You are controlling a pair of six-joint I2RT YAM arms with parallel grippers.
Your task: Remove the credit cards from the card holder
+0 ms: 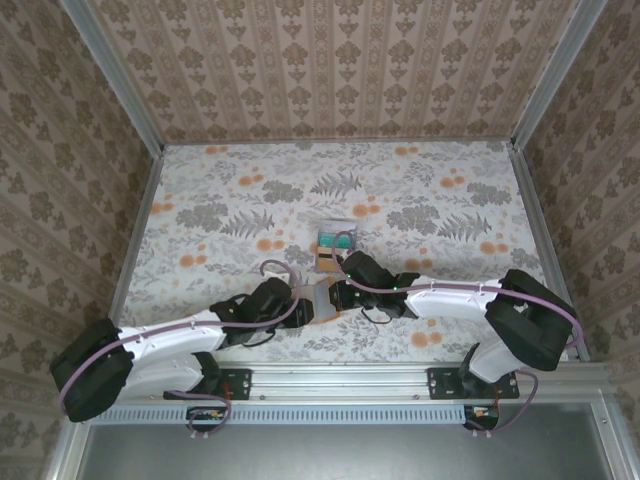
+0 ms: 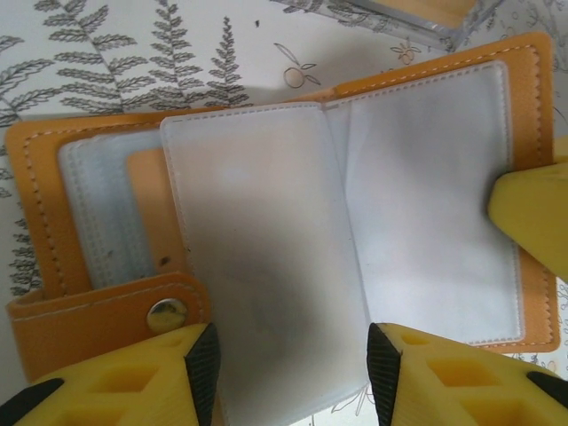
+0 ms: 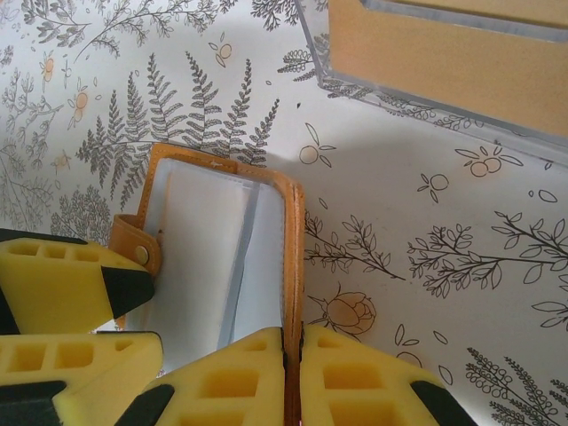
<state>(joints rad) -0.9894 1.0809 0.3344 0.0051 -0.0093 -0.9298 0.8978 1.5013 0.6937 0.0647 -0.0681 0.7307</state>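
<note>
The orange card holder (image 2: 89,142) lies open on the table, its pale plastic sleeves (image 2: 266,257) fanned out. My left gripper (image 2: 293,355) is open, its pads standing on either side of the lower edge of the middle sleeve. My right gripper (image 3: 293,346) is shut on the card holder's (image 3: 293,240) orange cover edge. From above, both grippers (image 1: 300,305) (image 1: 338,295) meet at the card holder (image 1: 320,298) near the front of the table. A teal credit card (image 1: 332,236) and an orange-tan one (image 1: 328,260) lie on the table just beyond. Whether any card sits in the sleeves I cannot tell.
The snap tab (image 2: 169,315) of the holder sticks out by my left finger. The orange-tan card (image 3: 453,62) lies close beyond the right gripper. Patterned walls (image 1: 330,70) fence the table on three sides, and a metal rail (image 1: 330,380) runs along the front edge.
</note>
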